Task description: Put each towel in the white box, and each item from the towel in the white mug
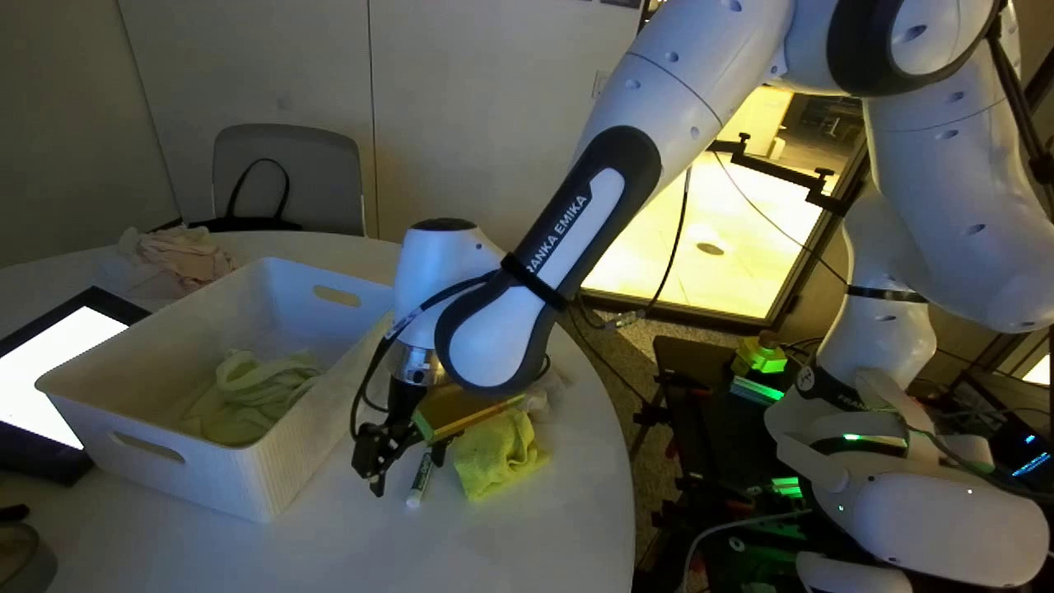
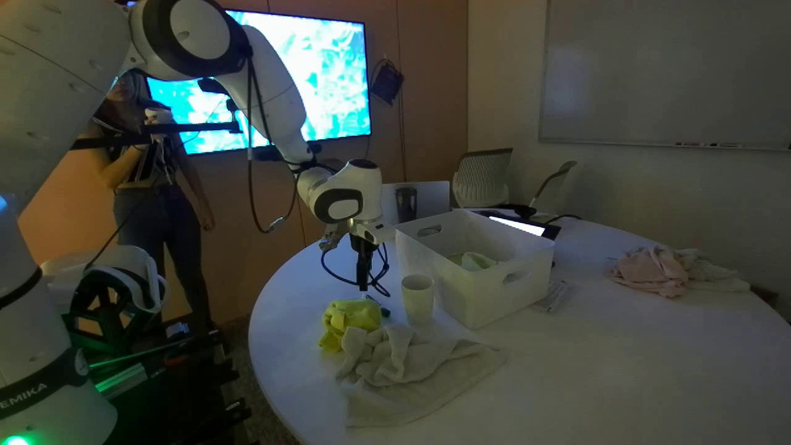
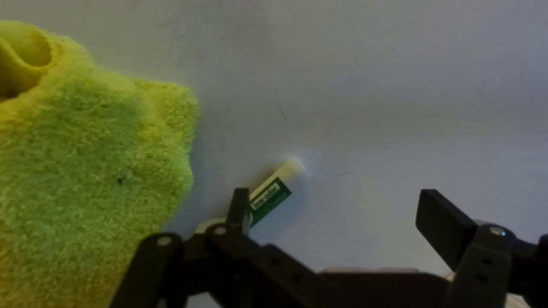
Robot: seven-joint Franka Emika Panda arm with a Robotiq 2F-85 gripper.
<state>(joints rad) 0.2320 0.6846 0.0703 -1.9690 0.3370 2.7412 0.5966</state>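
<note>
Getting the marker (image 3: 272,197) into the mug (image 2: 418,300) seems the job, so the gripper (image 3: 336,211), jaws spread wide, should slide left in the wrist view and pinch.

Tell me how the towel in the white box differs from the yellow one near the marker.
The boxed towel looks pale green; the yellow towel is much brighter. The boxed towel lies inside the white box; the yellow towel lies on the table near the marker. Both are rumpled.
</note>
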